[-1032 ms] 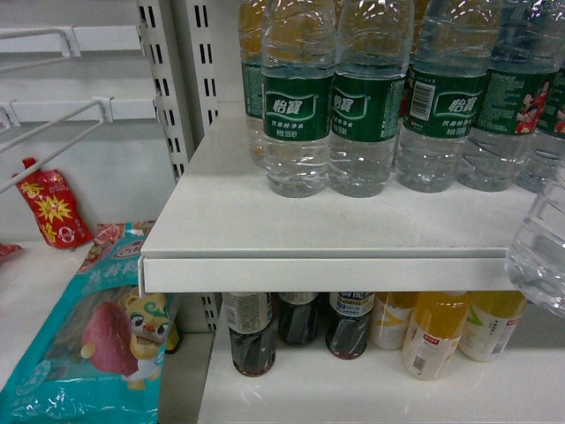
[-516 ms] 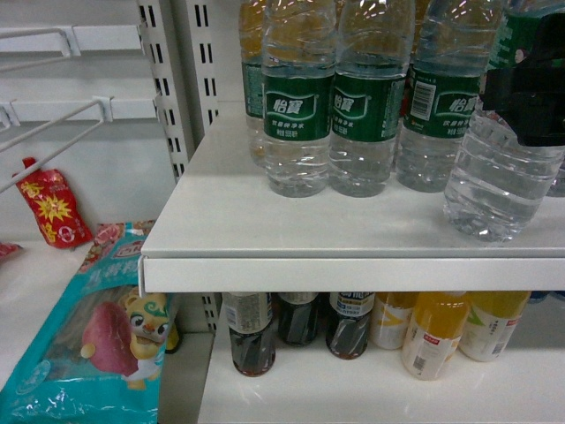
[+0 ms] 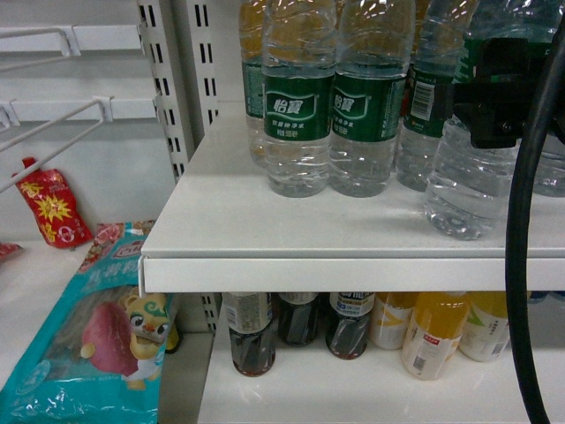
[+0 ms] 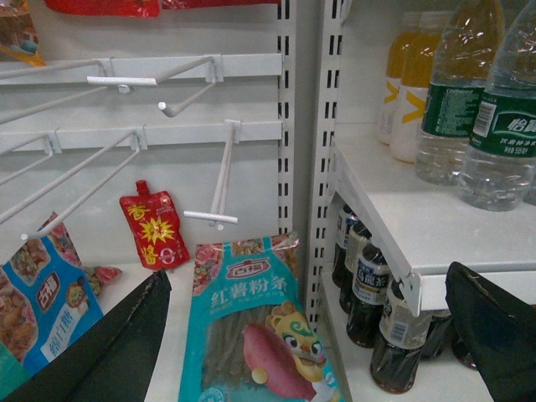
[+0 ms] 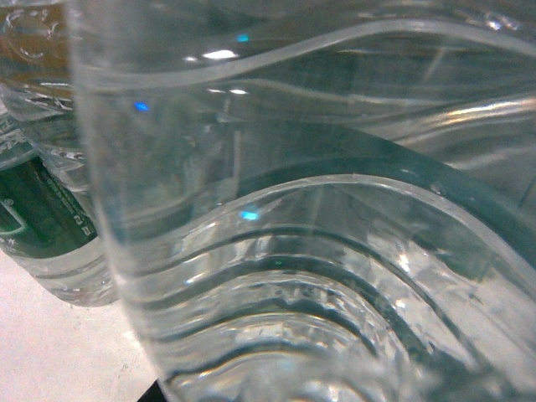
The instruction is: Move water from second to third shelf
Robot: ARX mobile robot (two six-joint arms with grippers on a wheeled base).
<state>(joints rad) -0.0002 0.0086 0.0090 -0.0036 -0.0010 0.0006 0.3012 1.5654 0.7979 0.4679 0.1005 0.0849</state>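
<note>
While clamped around the water bottle at its label, right gripper holds it tilted above the shelf beside the standing row, presumably for setting down upright. Left gripper's fingers spread, idle.

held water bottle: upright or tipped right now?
Tipped slightly. In the head view the bottle leans, base toward the left, in the right gripper. Whether its base touches the shelf is unclear.

Soft, even overhead light; faint shadows under the white metal shelf; the clear ribbed plastic water bottle fills the right wrist view, blurred, with small glints.
</note>
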